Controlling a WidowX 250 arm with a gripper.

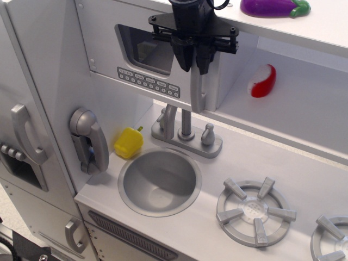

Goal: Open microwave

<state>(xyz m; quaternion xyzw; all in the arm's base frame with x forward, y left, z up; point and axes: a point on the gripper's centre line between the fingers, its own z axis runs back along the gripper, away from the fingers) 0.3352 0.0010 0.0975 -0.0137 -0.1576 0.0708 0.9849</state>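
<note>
The microwave [103, 51] is the white-grey box at the top of the toy kitchen. Its flat door has a dark window [142, 51], a row of grey buttons [148, 81] and a long vertical silver handle [197, 95] at its right edge. The door lies flat against the box. My black gripper [193, 64] comes down from above. Its fingers are drawn together around the upper part of the handle, which they hide.
Below the microwave are a silver faucet [186, 130], a round sink [159, 182] and a yellow toy pepper [128, 143]. A grey wall phone [88, 138] hangs at the left. A red-white toy [262, 80] lies on the shelf, a purple eggplant [274, 6] on top, and a burner [255, 211] sits in front.
</note>
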